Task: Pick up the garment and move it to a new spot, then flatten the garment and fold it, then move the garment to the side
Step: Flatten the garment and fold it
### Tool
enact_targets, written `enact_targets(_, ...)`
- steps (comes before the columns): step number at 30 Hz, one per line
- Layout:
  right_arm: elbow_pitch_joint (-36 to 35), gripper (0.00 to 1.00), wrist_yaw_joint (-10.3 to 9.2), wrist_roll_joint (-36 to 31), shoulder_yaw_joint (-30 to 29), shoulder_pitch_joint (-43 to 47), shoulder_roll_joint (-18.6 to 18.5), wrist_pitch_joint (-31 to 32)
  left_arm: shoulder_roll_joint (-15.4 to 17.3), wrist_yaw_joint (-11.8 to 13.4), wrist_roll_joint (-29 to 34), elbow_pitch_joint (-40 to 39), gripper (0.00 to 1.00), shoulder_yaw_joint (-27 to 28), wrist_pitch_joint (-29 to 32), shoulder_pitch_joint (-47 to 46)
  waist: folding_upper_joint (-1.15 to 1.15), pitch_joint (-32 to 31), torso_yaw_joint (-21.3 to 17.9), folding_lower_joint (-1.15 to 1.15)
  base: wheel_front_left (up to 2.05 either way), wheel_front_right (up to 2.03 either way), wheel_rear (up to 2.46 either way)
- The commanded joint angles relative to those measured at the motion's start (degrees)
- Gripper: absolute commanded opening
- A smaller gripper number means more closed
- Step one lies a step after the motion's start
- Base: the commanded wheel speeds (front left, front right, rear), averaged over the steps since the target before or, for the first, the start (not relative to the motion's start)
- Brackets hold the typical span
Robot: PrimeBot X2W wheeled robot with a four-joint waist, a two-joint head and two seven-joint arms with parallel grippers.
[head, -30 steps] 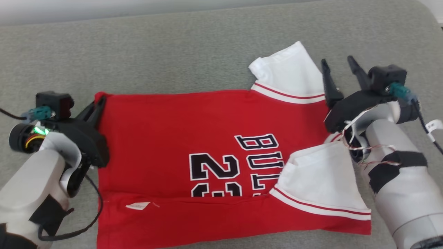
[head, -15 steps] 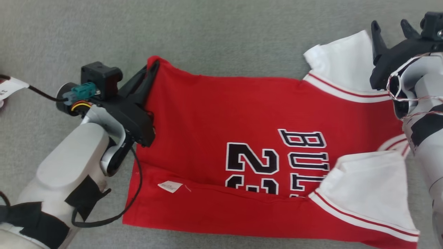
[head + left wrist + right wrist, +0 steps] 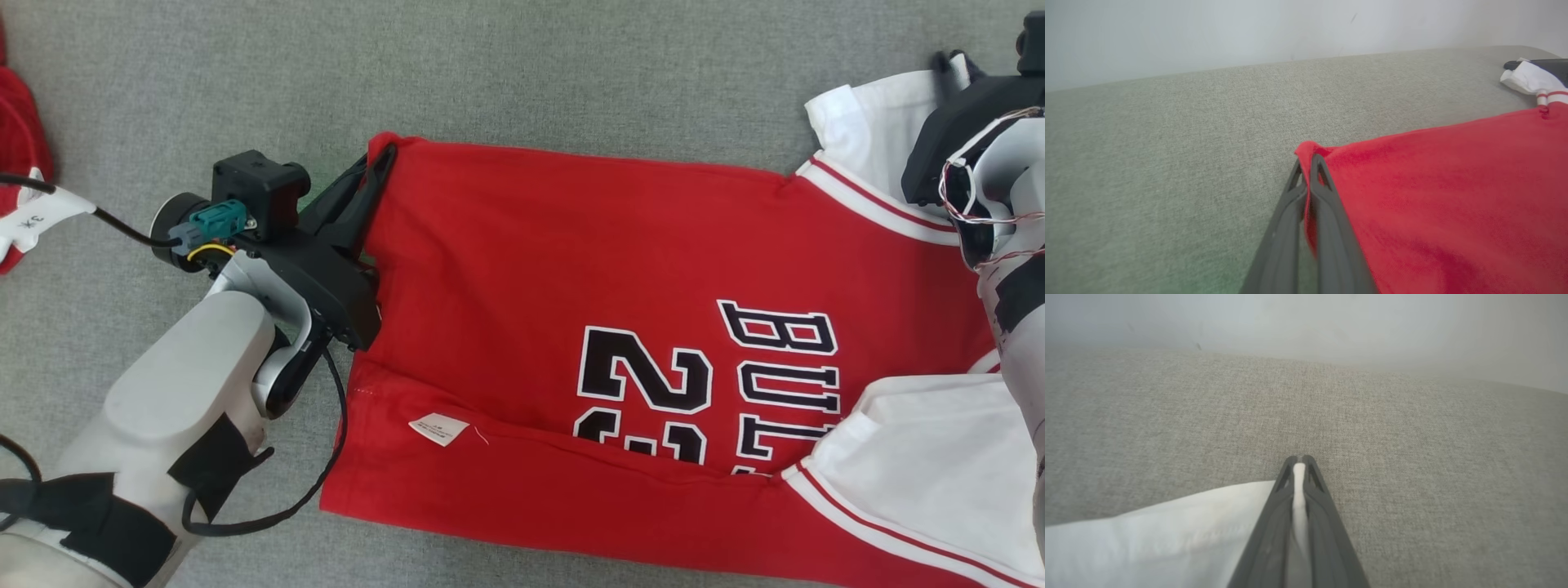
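The garment (image 3: pixel 571 269) is a red jersey with white sleeves and black lettering, spread flat on the grey cushion with its near edge folded over. My left gripper (image 3: pixel 382 153) is shut on the jersey's far left corner (image 3: pixel 1306 149), red cloth pinched between the fingers. At the upper right, my right gripper (image 3: pixel 951 61) is closing on the edge of the far white sleeve (image 3: pixel 869 131); in the right wrist view the white cloth (image 3: pixel 1298 473) sits between the closing fingers. The near white sleeve (image 3: pixel 922 457) lies on the jersey at the lower right.
The grey fabric cushion (image 3: pixel 531 73) stretches beyond the jersey, ending at a pale wall (image 3: pixel 1249 28) in the wrist views. Another red and white piece of cloth (image 3: pixel 16 163) lies at the left edge. A black cable (image 3: pixel 269 514) loops from my left forearm.
The head camera has swung left and down, shifting the whole picture right. My right gripper is closing on the far white sleeve's edge. The left gripper still pinches the red corner.
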Motion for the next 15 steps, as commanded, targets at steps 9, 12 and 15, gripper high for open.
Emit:
enact_targets(9,0.52,0.00,0.03,-5.52,-6.15,1.48,1.13,-7.48,1.23,0.16,-2.23,2.83,0.00,0.45,-1.52,3.45,-0.01,-4.64,-2.62,0.00,0.00,0.00,0.00)
enact_targets(12,0.56,0.00,0.03,-4.60,-8.01,3.34,2.96,-9.98,1.09,0.16,-2.45,4.03,0.00,1.12,-1.80,5.86,-0.01,-7.59,-3.70,0.00,0.00,0.00,0.00)
enact_targets(15,0.36,0.00,0.03,-2.34,-8.96,5.64,4.28,-11.90,0.57,0.16,-2.25,4.30,0.00,2.43,-1.84,8.45,-0.01,-10.43,-4.52,0.00,0.00,0.00,0.00)
